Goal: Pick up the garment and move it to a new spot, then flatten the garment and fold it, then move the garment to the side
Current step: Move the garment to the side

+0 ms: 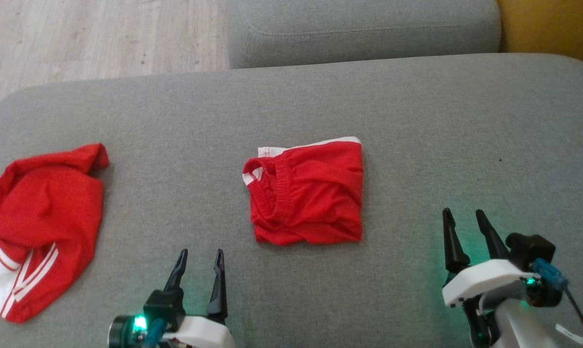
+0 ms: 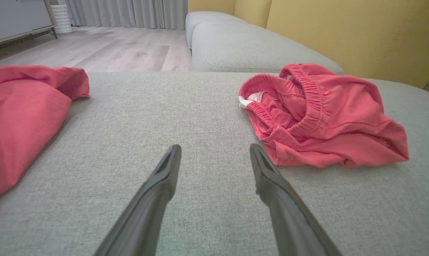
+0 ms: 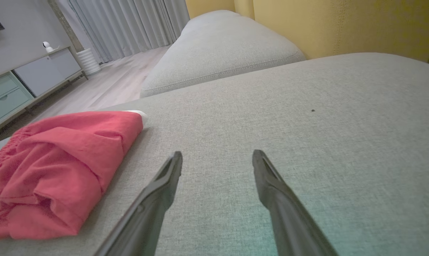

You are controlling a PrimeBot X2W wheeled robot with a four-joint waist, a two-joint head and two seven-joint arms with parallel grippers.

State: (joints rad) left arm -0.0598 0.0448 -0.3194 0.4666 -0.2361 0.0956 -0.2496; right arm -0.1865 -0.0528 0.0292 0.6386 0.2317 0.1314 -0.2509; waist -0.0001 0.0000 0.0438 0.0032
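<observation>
**Both arms waiting, fold looks done**

Head view: the folded red garment (image 1: pixel 306 193) sits mid-seat on the grey sofa cushion (image 1: pixel 417 121), roughly squared up, so I'd guess only the move to the side is left. The left gripper (image 1: pixel 200 252) and right gripper (image 1: pixel 463 211) flank it without touching, fingers spread and empty, probably set to grab it from both sides. A second red garment (image 1: pixel 35 227) lies crumpled far left.

Left wrist view: the bundle's just right of the open fingers, waistband up.

Right wrist view: it's off to the left, clear of the spread fingers.
</observation>
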